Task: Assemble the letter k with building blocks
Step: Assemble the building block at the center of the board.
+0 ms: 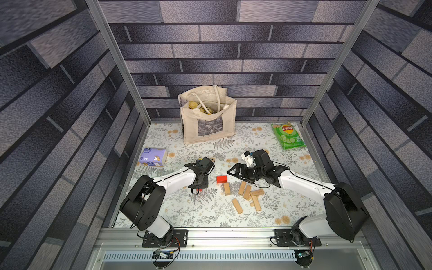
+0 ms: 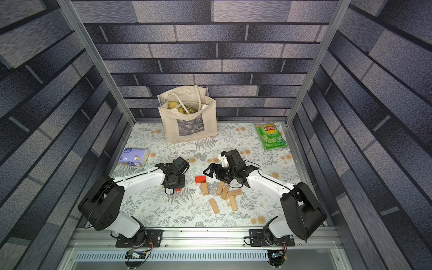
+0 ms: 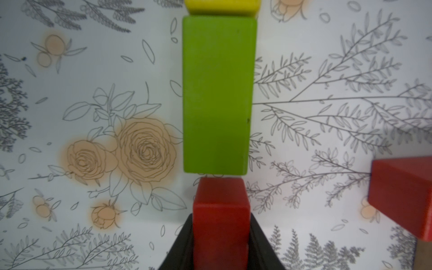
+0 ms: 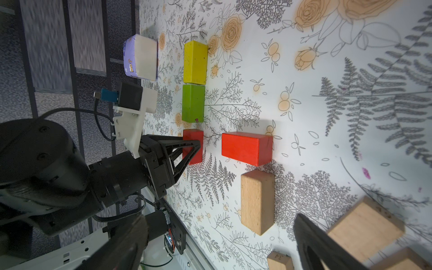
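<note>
"Where's the stem?"
"On the table point(image 1: 187, 210): left end effector point(image 3: 221, 243) clenched on a red block point(image 3: 221, 203), in line with the green block point(image 3: 217, 93) and yellow block point(image 3: 222, 7)."
"The right?"
"Right end effector point(image 1: 232, 171) released, near the tan blocks point(image 1: 247, 194)."

Table cover point(image 1: 198, 217): white, printed with grey ferns and peach roses. Yellow block point(image 4: 196, 62), green block point(image 3: 217, 95), first red block point(image 3: 221, 222) and second red block point(image 4: 246, 148): solid painted colours. Tan blocks point(image 1: 226, 189): plain pale wood. Tissue pack point(image 1: 153, 157): purple and white. Crisp bag point(image 1: 288, 135): bright green with a red-and-yellow logo. Tote bag point(image 1: 189, 126): cream, with a grey printed panel. Walls point(image 1: 233, 46): grey-blue brick pattern with dark joints.
</note>
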